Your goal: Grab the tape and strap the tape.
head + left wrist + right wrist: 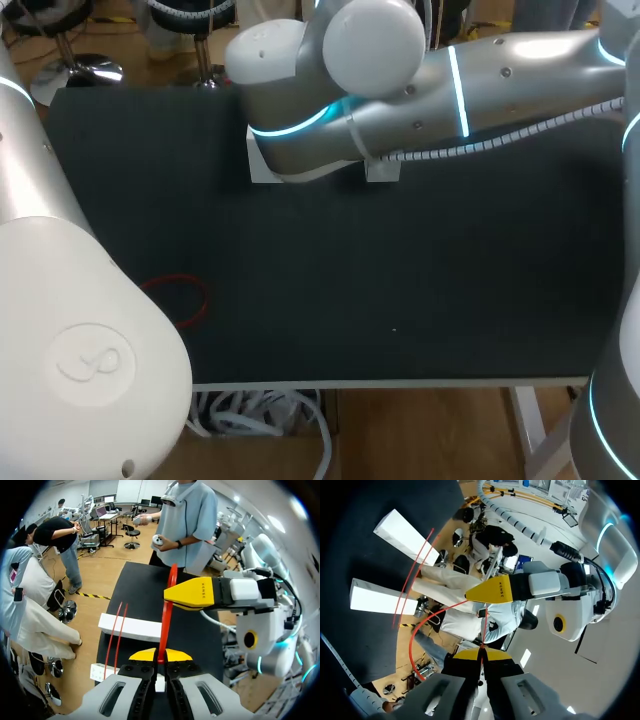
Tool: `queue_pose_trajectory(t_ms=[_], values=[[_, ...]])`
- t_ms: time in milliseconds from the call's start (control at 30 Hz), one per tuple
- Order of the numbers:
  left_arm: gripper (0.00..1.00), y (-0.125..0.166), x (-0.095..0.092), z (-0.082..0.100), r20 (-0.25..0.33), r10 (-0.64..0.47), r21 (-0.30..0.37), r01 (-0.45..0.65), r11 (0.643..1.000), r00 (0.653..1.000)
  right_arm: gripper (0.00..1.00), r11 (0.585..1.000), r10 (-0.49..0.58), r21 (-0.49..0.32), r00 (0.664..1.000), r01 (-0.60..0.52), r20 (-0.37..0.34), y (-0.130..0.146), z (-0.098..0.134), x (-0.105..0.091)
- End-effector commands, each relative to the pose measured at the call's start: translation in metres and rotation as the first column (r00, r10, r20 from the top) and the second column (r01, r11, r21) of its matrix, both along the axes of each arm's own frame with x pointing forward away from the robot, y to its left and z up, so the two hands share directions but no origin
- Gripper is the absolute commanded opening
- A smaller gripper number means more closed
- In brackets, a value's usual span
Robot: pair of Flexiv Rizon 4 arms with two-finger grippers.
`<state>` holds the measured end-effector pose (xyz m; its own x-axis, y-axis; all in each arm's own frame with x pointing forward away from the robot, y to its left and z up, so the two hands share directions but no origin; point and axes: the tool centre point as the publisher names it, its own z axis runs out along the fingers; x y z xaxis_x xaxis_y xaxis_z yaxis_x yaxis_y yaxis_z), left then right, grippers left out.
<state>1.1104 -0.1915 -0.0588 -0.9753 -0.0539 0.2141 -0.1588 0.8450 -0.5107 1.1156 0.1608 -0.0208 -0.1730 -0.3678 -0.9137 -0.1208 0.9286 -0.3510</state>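
Both arms have the tape. In the left wrist view the left gripper [160, 656] has its fingers pinched together on the red tape [167, 615], which rises from between the yellow tips as a taut strip towards the right gripper [191, 593]. The right wrist view shows the same thing from the other side. There the right gripper [481, 654] has its fingers closed on a thin red line [483, 630], and the left gripper [492, 591] sits just ahead.

Two fine red strands [116, 632] run across the white blocks [402, 536] on the black worktop [400, 280]. You cannot tell whether they touch the blocks or hang above them. A separate red loop [185, 298] lies on the worktop beside the left arm.

The grab looks done, and strapping is the step in hand. Your next move calls for keeping the left arm still while you shift the right arm and then open its gripper well above the worktop. Move the right arm slowly, because the tape is thin and could slip from either pinch if the pull becomes uneven.
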Motion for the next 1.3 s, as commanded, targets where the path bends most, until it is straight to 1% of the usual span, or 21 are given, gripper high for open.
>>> queue_pose_trajectory(t_ms=[33, 133, 767, 1300], values=[[0.00, -0.001, 0.002, 0.002, -0.005, -0.002, 0.007, 0.002, 1.000, 1.000, 0.00, 1.000, -0.007, -0.013, 1.000, 0.007, -0.011, 0.003, 0.002, 0.001], [0.00, -0.001, 0.002, 0.002, -0.005, -0.002, 0.007, 0.002, 1.000, 1.000, 0.00, 0.999, -0.017, -0.031, 1.000, 0.016, -0.015, 0.004, 0.000, 0.002], [0.00, -0.001, 0.002, 0.002, -0.005, -0.002, 0.007, 0.002, 1.000, 1.000, 0.00, 0.996, -0.045, -0.074, 0.999, 0.044, -0.013, 0.022, -0.005, 0.004], [0.00, -0.001, 0.002, 0.002, -0.005, -0.002, 0.007, 0.002, 1.000, 1.000, 0.00, 0.996, -0.040, -0.087, 0.999, 0.038, -0.022, 0.035, -0.008, 0.001]])
